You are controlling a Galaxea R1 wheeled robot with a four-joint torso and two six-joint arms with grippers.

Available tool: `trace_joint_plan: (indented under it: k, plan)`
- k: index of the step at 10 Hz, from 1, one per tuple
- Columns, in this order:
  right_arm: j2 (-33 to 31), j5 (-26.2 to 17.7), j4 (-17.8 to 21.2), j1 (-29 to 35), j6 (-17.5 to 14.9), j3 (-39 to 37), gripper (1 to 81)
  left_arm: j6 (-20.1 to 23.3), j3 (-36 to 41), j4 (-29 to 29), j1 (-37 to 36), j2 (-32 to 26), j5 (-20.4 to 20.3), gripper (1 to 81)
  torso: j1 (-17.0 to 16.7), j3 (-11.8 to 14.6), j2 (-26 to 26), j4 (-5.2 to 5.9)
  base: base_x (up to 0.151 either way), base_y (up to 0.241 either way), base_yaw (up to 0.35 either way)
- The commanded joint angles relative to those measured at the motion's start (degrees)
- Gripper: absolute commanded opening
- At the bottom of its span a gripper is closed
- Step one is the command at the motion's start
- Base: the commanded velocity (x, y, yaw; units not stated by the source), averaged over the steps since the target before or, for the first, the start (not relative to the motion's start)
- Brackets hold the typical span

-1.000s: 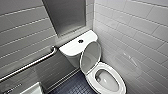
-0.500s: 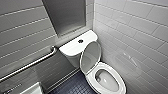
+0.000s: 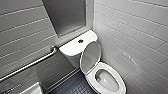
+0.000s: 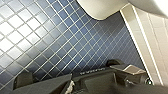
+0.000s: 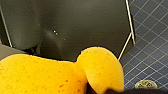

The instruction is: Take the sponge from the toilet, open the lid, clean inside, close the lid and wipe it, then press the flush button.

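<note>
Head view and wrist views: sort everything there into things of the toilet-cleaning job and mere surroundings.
Job: sponge; toilet; lid, raised; flush button.
Surroundings: grab bar; tiled floor; grey wall panel.

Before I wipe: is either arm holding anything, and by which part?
The right gripper seems to hold the sponge, pinched near its middle; exact hold hidden.

sponge cut off by picture edge; toilet bowl front cut off
</note>
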Motion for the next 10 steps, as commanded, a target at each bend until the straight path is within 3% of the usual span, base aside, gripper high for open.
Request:
trace_joint_plan:
  k: [1, 10]
  plan:
    - [-0.61, -4.94, -1.46, -2.08, -1.11, 3.33, 1.0, 0.51, 5.47, -8.77, -9.06, -4.00, 3.47, 81.1, 0.00, 0.00, 0.00, 0.00, 0.000, 0.000, 0.000]
    - [0.01, -3.97, -1.54, -3.22, -1.03, 4.48, 1.0, 0.60, 5.47, -30.47, -25.68, -8.04, 3.12, 81.1, 0.00, 0.00, 0.05, 0.00, 0.000, 0.000, 0.000]
